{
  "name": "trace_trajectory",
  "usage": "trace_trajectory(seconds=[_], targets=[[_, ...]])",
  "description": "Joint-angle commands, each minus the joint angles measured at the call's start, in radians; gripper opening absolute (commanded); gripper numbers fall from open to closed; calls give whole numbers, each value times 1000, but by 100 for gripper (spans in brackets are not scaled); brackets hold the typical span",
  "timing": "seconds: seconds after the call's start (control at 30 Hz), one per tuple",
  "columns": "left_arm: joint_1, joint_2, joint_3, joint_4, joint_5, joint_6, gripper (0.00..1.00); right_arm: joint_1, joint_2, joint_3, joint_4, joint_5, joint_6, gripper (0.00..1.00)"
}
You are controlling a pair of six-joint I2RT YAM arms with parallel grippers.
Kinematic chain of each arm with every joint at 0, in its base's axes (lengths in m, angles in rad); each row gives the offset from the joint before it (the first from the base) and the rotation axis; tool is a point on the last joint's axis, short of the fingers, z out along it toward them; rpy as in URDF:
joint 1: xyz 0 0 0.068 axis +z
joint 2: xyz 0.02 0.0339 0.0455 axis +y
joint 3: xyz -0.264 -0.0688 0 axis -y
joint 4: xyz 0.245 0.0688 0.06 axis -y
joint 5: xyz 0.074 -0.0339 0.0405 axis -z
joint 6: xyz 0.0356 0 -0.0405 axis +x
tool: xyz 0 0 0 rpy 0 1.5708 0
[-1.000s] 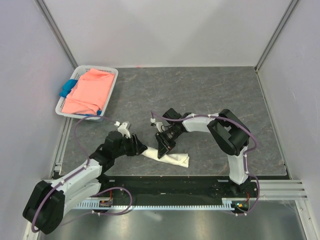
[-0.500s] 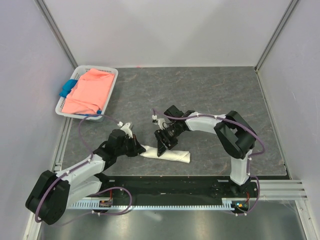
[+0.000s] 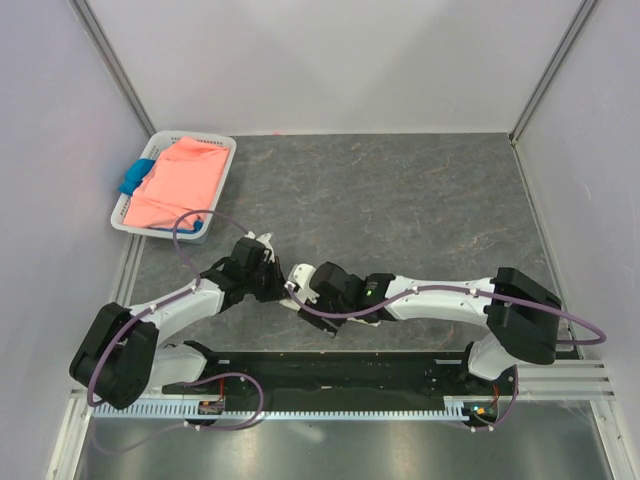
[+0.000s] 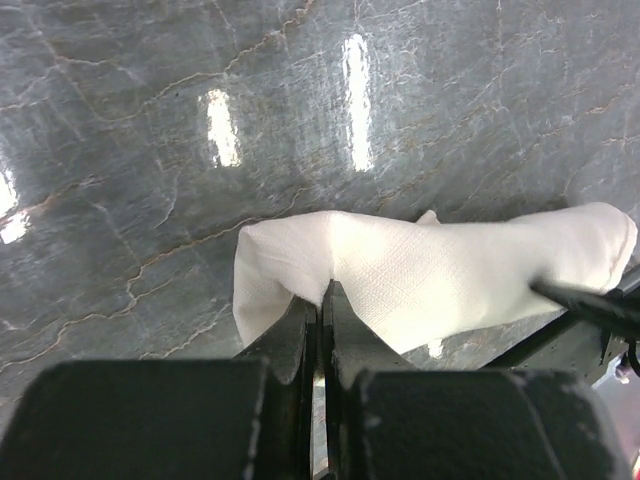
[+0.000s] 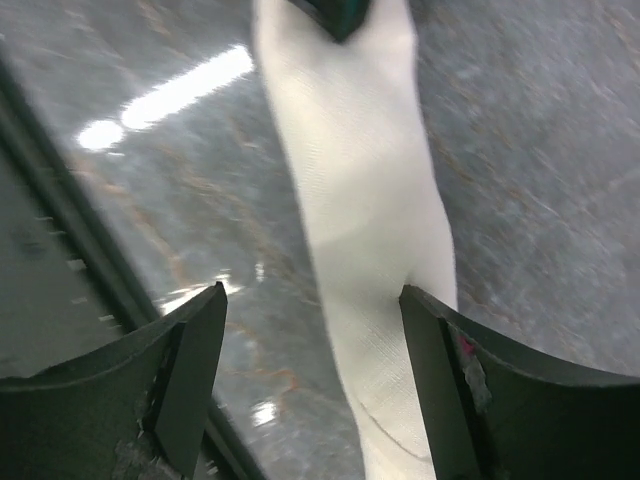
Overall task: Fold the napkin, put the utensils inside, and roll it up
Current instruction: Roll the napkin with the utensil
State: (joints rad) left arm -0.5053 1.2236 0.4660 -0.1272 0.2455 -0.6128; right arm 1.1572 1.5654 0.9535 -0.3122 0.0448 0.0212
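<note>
Your left claw [image 4: 325, 300] is clenched tight. It pinches a small fold at the edge of the napkin [image 4: 450, 280], near one end. The napkin is a long, soft white roll. It lies flat on the table [image 3: 420, 200], close to the front edge, and the two claws are right by it. From the top camera, the arms hide most of it.

Your right claw [image 5: 310, 295] is released. Its two fingers [image 5: 190, 370] stand wide apart, one on each side of the roll, and the cloth runs down between them. There is a gap between the roll and one finger. The other finger is right at the cloth's edge, and you cannot tell if it touches.

Far off in the back left corner sits a white basket [image 3: 215, 140]. A pink cloth [image 3: 180, 185] fills it, and a blue cloth [image 3: 132, 178] peeks out at its left side.
</note>
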Motion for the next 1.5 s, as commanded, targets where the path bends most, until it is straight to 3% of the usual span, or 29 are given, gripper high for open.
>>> trace_trajectory(seconds=[0.0,0.53,0.9,1.03,1.07,1.17,1.3,1.47], targets=[[7,30,46,-58,23,35,2,7,13,-55,131,227,-76,79],[7,63,65,-58,55,56,2,33,42,-76,194,306,-205,78],[7,63,74,-60,66,58,2,33,128,-48,148,188,-205,76],[7,60,83,-60,69,61,3,23,171,-12,93,167,-176,62],[7,54,88,-60,66,61,5,16,188,-6,82,158,-165,52],[7,27,97,-81,25,59,20,-14,211,14,35,77,-130,40],[16,-76,102,-123,-47,47,56,-63,220,47,-21,-43,-99,33],[24,-174,82,-173,-130,22,74,-123,242,93,-100,-268,-72,29]])
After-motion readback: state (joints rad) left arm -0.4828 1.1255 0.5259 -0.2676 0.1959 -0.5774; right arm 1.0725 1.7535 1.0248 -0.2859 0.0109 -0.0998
